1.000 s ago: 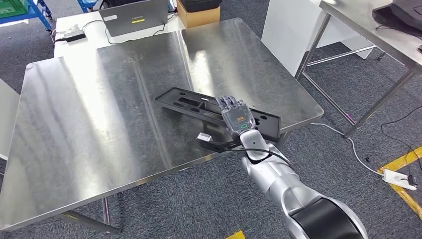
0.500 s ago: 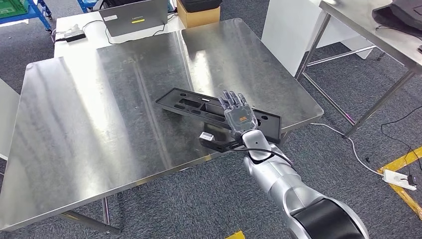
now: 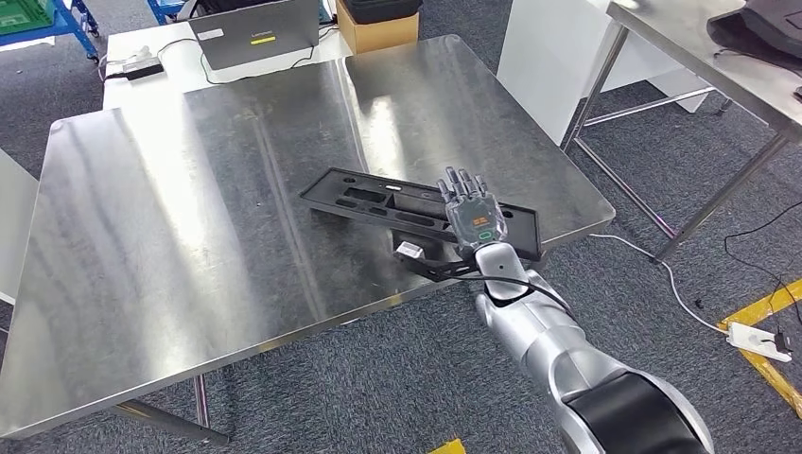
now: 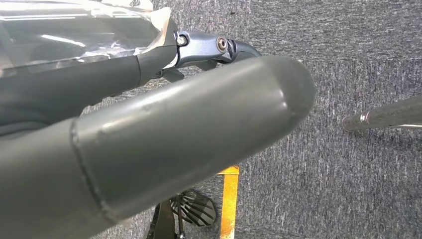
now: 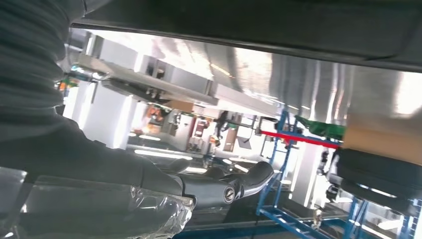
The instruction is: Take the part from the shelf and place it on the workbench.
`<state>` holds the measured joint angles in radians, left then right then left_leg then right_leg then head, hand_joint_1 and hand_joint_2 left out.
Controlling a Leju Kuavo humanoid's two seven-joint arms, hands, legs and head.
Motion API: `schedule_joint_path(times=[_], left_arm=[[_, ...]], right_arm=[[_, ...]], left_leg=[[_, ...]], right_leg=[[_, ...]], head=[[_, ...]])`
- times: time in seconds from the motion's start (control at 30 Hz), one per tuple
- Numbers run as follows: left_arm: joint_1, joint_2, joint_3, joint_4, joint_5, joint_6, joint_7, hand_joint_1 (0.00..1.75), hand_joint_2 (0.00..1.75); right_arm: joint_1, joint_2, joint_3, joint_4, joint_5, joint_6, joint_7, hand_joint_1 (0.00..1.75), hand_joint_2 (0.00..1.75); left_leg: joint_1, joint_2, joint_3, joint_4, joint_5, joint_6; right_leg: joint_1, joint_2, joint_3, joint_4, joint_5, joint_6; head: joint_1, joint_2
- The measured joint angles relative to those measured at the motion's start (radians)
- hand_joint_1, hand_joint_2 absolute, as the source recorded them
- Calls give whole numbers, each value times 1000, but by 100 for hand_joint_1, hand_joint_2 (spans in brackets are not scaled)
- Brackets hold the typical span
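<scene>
Long black part (image 3: pixel 416 208) lying flat on the steel counter (image 3: pixel 189 236), near its front right corner, one end jutting just past the counter's edge. Right hand (image 3: pixel 471 214) over that end of the part, palm down, fingers spread and straight, gripping nothing; touching or hovering, hard to say. Small silver block (image 3: pixel 409 251) on a dark bracket sticking out from the wrist, just above the counter beside the part. Left hand (image 4: pixel 149 149) down low over grey carpet, thick grey thumb across the wrist view; open or closed, cannot tell. Around the scene: grey laptop (image 3: pixel 253 33) at the counter's far edge, cardboard box (image 3: pixel 376 28) next to it, small grey device (image 3: pixel 137 66) with cables to the far left. White cabinet (image 3: pixel 549 57) off to the right, second steel table (image 3: pixel 700 47) beyond it with something dark on top. White cable (image 3: pixel 662 270) trailing across the carpet towards a white box (image 3: pixel 757 339) on yellow floor tape (image 3: pixel 771 359).
</scene>
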<state>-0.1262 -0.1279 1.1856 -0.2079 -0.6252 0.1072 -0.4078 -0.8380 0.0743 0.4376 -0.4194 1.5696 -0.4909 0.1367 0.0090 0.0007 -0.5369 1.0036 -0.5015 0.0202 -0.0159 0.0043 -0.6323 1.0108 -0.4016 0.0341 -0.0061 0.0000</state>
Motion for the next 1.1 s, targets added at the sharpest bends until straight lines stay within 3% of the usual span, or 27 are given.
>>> schedule_joint_path(times=[0.8,0.93,1.1], left_arm=[[2,0,24,0,11,1,-1,0,0],[3,1,27,0,10,0,-5,0,0],[3,2,34,0,11,-3,-8,0,0]], right_arm=[[-38,-65,5,40,0,4,35,0,175],[-38,-68,-18,45,-13,-15,-18,0,175],[-30,-39,-89,45,-66,-38,-146,0,175]], left_leg=[[-1,0,1,0,0,0],[-1,0,1,0,0,0],[0,1,1,0,0,0]], right_leg=[[-1,0,1,0,0,0],[-1,0,1,0,0,0],[-1,0,1,0,0,0]], head=[[0,0],[0,0],[0,0]])
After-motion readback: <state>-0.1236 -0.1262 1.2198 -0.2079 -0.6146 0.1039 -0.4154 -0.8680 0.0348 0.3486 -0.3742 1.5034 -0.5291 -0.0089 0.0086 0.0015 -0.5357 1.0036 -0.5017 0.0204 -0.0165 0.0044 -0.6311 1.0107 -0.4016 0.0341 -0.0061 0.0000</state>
